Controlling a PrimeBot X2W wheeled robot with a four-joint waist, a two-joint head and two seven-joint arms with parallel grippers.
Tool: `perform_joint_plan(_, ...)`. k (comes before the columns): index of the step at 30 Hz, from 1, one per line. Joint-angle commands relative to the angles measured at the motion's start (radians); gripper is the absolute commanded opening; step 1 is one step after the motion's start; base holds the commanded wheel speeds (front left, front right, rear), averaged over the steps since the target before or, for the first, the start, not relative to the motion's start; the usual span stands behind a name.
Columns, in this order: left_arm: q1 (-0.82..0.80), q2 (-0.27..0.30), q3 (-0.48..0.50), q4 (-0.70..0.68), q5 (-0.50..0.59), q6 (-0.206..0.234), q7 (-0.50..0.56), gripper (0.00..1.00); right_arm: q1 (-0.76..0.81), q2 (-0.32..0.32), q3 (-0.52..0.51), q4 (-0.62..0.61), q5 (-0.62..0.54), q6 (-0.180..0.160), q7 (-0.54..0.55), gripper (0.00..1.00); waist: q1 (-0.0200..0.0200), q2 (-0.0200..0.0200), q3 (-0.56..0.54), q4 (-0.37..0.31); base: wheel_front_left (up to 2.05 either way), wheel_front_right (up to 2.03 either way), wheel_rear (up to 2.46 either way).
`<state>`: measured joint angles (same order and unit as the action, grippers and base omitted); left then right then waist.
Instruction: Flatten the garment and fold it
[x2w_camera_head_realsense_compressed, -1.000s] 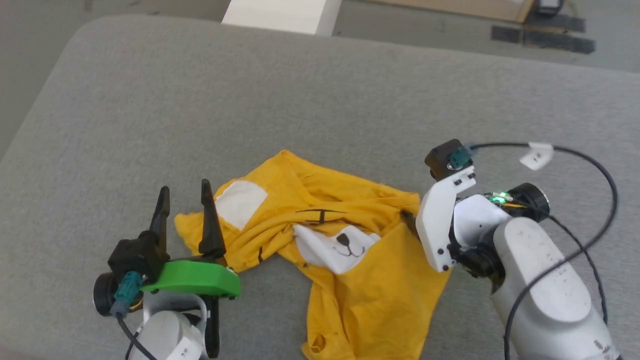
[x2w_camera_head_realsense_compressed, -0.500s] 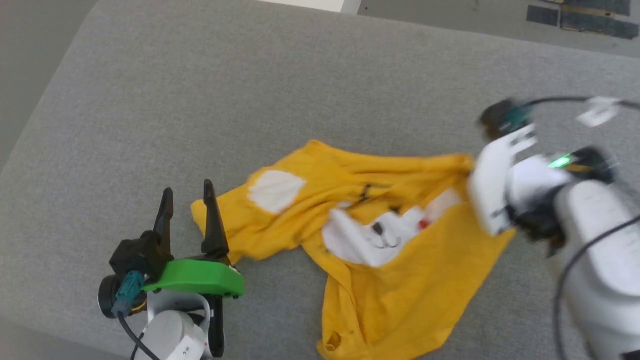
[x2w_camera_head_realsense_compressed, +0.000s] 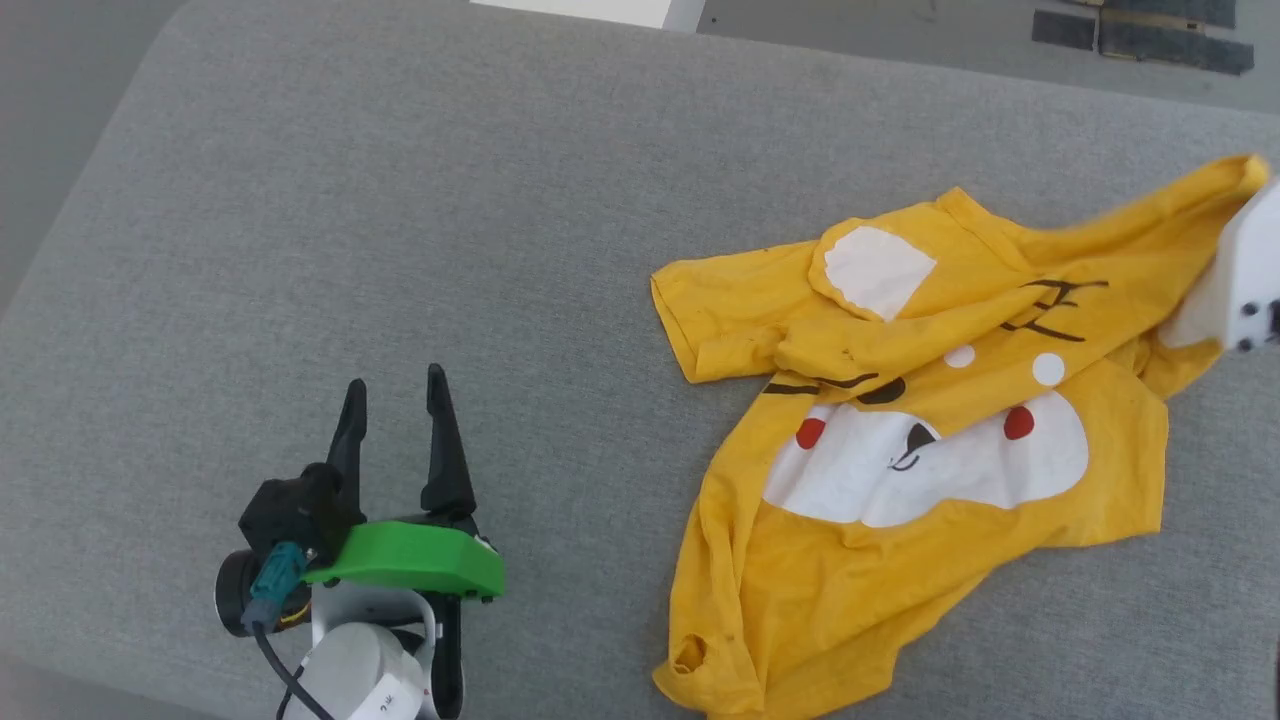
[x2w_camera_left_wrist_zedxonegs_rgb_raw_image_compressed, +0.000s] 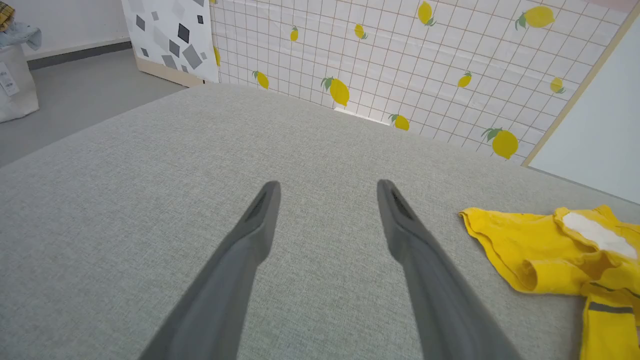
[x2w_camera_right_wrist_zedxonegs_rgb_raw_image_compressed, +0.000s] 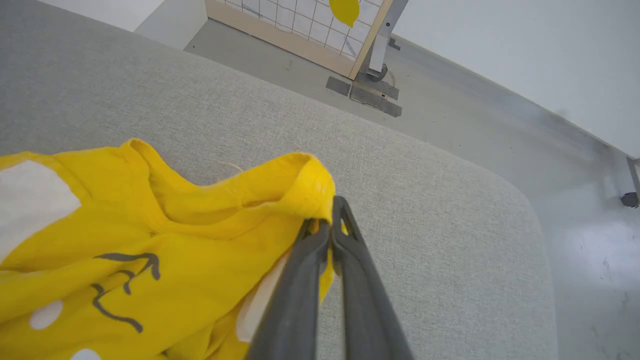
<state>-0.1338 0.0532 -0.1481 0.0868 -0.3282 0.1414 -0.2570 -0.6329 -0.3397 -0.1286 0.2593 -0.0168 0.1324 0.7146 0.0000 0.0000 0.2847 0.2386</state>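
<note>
- Grey padded surface (x2w_camera_head_realsense_compressed: 450, 200) is seen across the head view, with a lemon-print panel (x2w_camera_left_wrist_zedxonegs_rgb_raw_image_compressed: 400, 60) behind it in the left wrist view.
- Garment (x2w_camera_head_realsense_compressed: 900, 480) is laid wrinkled at right of head view, face print up.
- Right gripper (x2w_camera_right_wrist_zedxonegs_rgb_raw_image_compressed: 330, 222) is clamped on the garment's upper-right edge.
- Left gripper (x2w_camera_head_realsense_compressed: 395, 380) is held with fingers apart at lower left, well apart from the garment.

A staged test room, such as a robotics lab, is suggested rather than a real home; the lemon-printed tile wall (x2w_camera_left_wrist_zedxonegs_rgb_raw_image_compressed: 400, 60) is seen to be a freestanding panel, edged in wood and propped on a metal stand (x2w_camera_right_wrist_zedxonegs_rgb_raw_image_compressed: 382, 35). A grey padded worktop (x2w_camera_head_realsense_compressed: 400, 200) is set on a bare grey floor (x2w_camera_right_wrist_zedxonegs_rgb_raw_image_compressed: 575, 240); plain white walls (x2w_camera_right_wrist_zedxonegs_rgb_raw_image_compressed: 500, 50) are seen behind.
</note>
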Motion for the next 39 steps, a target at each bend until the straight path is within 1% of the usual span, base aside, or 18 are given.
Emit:
perform_joint_plan(1, -0.015, -0.003, -0.005, 0.004, -0.002, -0.005, -0.005, 1.0, 0.024, 0.027, -0.018, 0.012, 0.006, -0.002, -0.022, 0.31, 0.0, 0.0, 0.008, -0.008, 0.0, 0.0, 0.0)
perform_joint_plan(2, -0.018, -0.003, -0.008, 0.007, -0.003, -0.007, -0.005, 1.0, 0.033, 0.05, -0.034, 0.018, 0.015, -0.002, -0.039, 1.0, 0.0, 0.0, 0.009, -0.012, 0.0, 0.0, 0.0)
perform_joint_plan(4, -0.025, -0.003, -0.011, 0.014, -0.001, -0.011, -0.005, 1.0, 0.05, 0.087, -0.06, 0.022, 0.026, -0.002, -0.072, 1.0, 0.0, 0.0, 0.007, -0.022, 0.0, 0.0, 0.0)
perform_joint_plan(6, -0.031, -0.003, -0.014, 0.024, -0.005, -0.017, -0.005, 1.0, 0.078, 0.127, -0.078, 0.004, 0.036, -0.002, -0.14, 1.0, 0.0, 0.0, -0.002, -0.037, 0.0, 0.0, 0.0)
perform_joint_plan(7, -0.041, -0.003, -0.024, 0.047, -0.01, -0.022, -0.005, 1.0, 0.135, 0.184, -0.084, -0.046, 0.068, -0.002, -0.252, 1.0, 0.0, 0.0, -0.021, -0.063, 0.0, 0.0, 0.0)
perform_joint_plan(8, -0.048, -0.003, -0.032, 0.059, -0.015, -0.024, -0.005, 1.0, 0.165, 0.202, -0.08, -0.072, 0.078, -0.002, -0.301, 1.0, 0.0, 0.0, -0.029, -0.072, 0.0, 0.0, 0.0)
perform_joint_plan(12, -0.103, -0.003, -0.065, 0.125, -0.024, -0.023, 0.018, 1.0, 0.29, 0.245, -0.012, -0.185, 0.122, -0.002, -0.487, 1.0, 0.0, 0.0, -0.05, -0.116, 0.0, 0.0, 0.0)
perform_joint_plan(15, -0.165, -0.003, -0.073, 0.173, -0.026, -0.013, 0.058, 1.0, 0.377, 0.267, 0.032, -0.249, 0.142, -0.002, -0.581, 1.0, 0.0, 0.0, -0.057, -0.158, 0.0, 0.0, 0.0)
perform_joint_plan(19, -0.266, 0.005, -0.077, 0.265, -0.024, 0.004, 0.154, 1.0, 0.467, 0.285, 0.077, -0.316, 0.159, -0.002, -0.678, 1.0, 0.0, 0.0, -0.059, -0.213, 0.0, 0.0, 0.0)
perform_joint_plan(20, -0.345, 0.02, -0.073, 0.349, -0.027, 0.018, 0.25, 1.0, 0.516, 0.288, 0.109, -0.335, 0.196, -0.002, -0.717, 1.0, 0.0, 0.0, -0.049, -0.256, 0.0, 0.0, 0.0)
perform_joint_plan(24, -0.429, 0.043, -0.066, 0.435, -0.037, 0.026, 0.353, 1.0, 0.55, 0.289, 0.155, -0.325, 0.246, -0.002, -0.733, 1.0, 0.0, 0.0, -0.032, -0.313, 0.0, 0.0, 0.0)
perform_joint_plan(25, -0.46, 0.056, -0.069, 0.474, -0.034, 0.032, 0.401, 1.0, 0.557, 0.289, 0.171, -0.319, 0.259, -0.002, -0.736, 1.0, 0.0, 0.0, -0.023, -0.334, 0.0, 0.0, 0.0)
perform_joint_plan(29, -0.503, 0.089, -0.088, 0.55, -0.022, 0.032, 0.515, 1.0, 0.551, 0.289, 0.194, -0.318, 0.276, -0.002, -0.745, 1.0, 0.0, 0.0, -0.006, -0.366, 0.0, 0.0, 0.0)
perform_joint_plan(33, -0.52, 0.111, -0.113, 0.601, -0.017, 0.026, 0.637, 1.0, 0.541, 0.289, 0.192, -0.317, 0.279, -0.002, -0.753, 1.0, 0.0, 0.0, 0.006, -0.377, 0.0, 0.0, 0.0)
perform_joint_plan(34, -0.518, 0.114, -0.123, 0.614, -0.02, 0.015, 0.679, 0.78, 0.539, 0.289, 0.19, -0.316, 0.28, -0.002, -0.755, 1.0, 0.0, 0.0, 0.008, -0.377, 0.0, 0.0, 0.0)
perform_joint_plan(36, -0.505, 0.108, -0.133, 0.619, -0.042, -0.016, 0.742, 0.0, 0.537, 0.289, 0.187, -0.315, 0.288, -0.002, -0.759, 1.0, 0.0, 0.0, 0.008, -0.375, 0.0, 0.0, 0.0)
perform_joint_plan(38, -0.486, 0.114, -0.144, 0.602, -0.049, -0.036, 0.771, 0.0, 0.538, 0.289, 0.184, -0.314, 0.293, -0.002, -0.76, 1.0, 0.0, 0.0, 0.006, -0.368, 0.0, 0.0, 0.0)
perform_joint_plan(39, -0.477, 0.117, -0.139, 0.586, -0.053, -0.036, 0.76, 0.0, 0.539, 0.289, 0.18, -0.315, 0.297, -0.002, -0.761, 1.0, 0.0, 0.0, 0.004, -0.363, 0.0, 0.0, 0.0)
